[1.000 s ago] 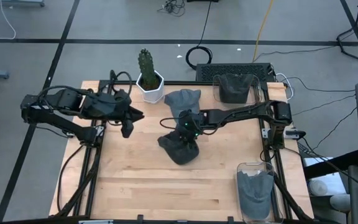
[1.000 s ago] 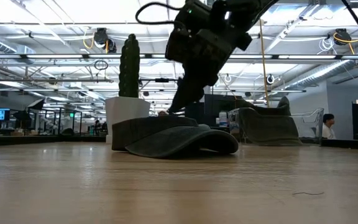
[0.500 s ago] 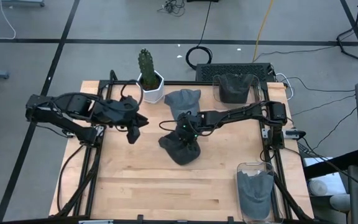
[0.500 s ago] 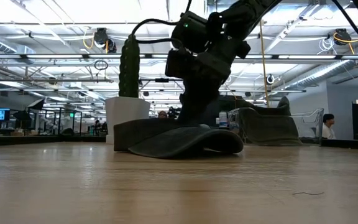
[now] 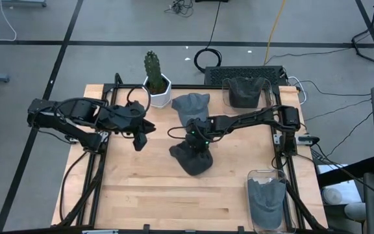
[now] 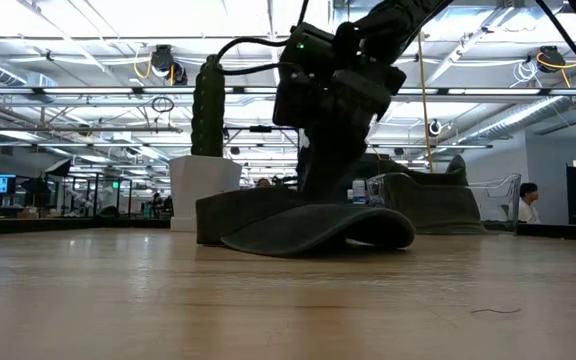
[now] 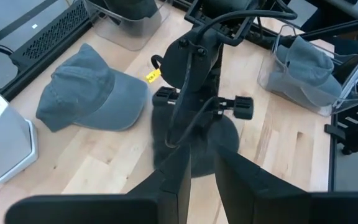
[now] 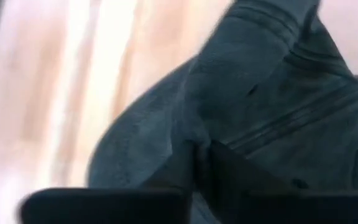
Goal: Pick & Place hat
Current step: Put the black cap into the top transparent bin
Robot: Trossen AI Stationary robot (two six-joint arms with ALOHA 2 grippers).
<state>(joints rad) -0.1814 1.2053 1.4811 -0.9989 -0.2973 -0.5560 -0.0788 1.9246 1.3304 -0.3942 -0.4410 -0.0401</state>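
Four hats are visible. A dark hat [image 5: 191,156] lies near the table's [image 5: 141,195] middle, flat on the wood in the low view [image 6: 303,225]. A grey hat [image 5: 191,105] lies at the far edge, just beside the planter [image 5: 156,91]. A third hat [image 5: 243,91] sits in a bin at the far right corner, and a fourth hat [image 5: 265,198] fills a clear bin at the near right corner. There is one cactus [image 5: 151,65], standing in the white planter.

The right gripper [image 5: 196,135] is down on the dark hat's far part. Its wrist view shows the fingers [image 8: 229,168] drawn nearly together with a fold of dark cloth [image 8: 272,106] pinched between them. The low view shows the same gripper [image 6: 328,170] coming down from above onto the crown.

The left gripper [image 5: 137,138] hangs over the table's left half, near the far edge and well apart from the dark hat. Its wrist view shows its fingers [image 7: 235,174] close together with a narrow gap and nothing between them.

Only the left wrist view shows a yellow tag [image 7: 152,76] beside the grey hat [image 7: 89,93]. Only the low view shows the room behind, with a person [image 6: 528,200] seated at the far right.
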